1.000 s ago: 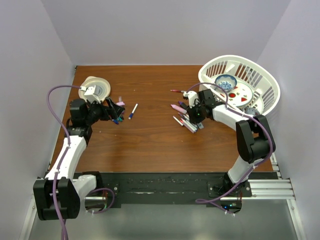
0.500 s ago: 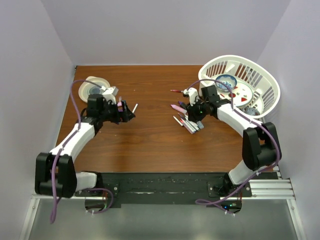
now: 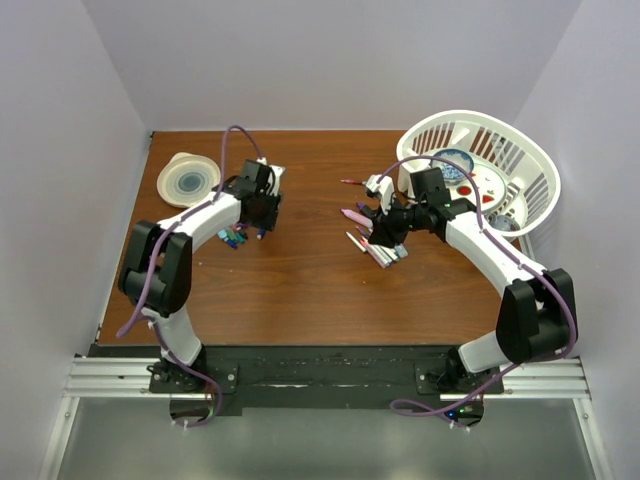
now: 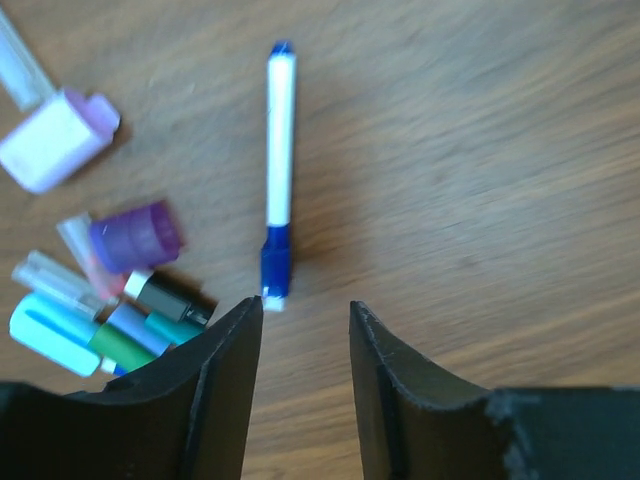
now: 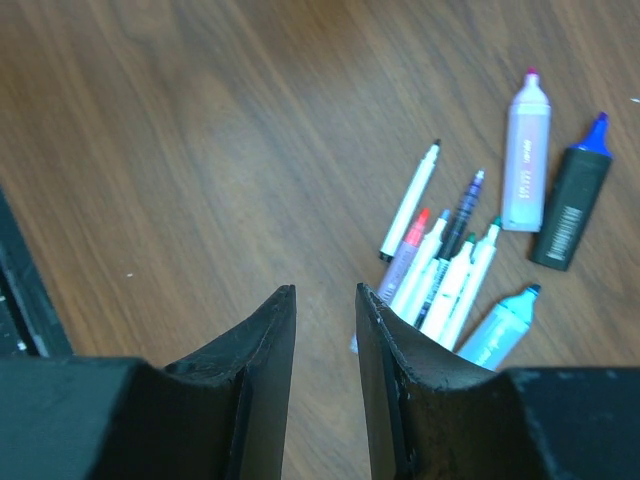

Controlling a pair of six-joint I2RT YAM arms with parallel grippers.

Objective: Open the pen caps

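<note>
A brown wood-grain tabletop [image 3: 300, 295] fills the middle of the overhead view, closed in by pale lilac walls [image 3: 330, 60] on the left, far and right sides. At its far right corner sits a white slatted plastic basket [image 3: 527, 160]. Inside the basket lie a small blue-patterned bowl [image 3: 452, 162] and, just beside it, a white plate [image 3: 487, 180] with red marks. Near the far left corner rests a round cream dish [image 3: 189, 179] with a grey-blue centre. A black strip [image 3: 320, 365] runs along the near edge, with aluminium rails [image 3: 545, 377] beneath it
</note>
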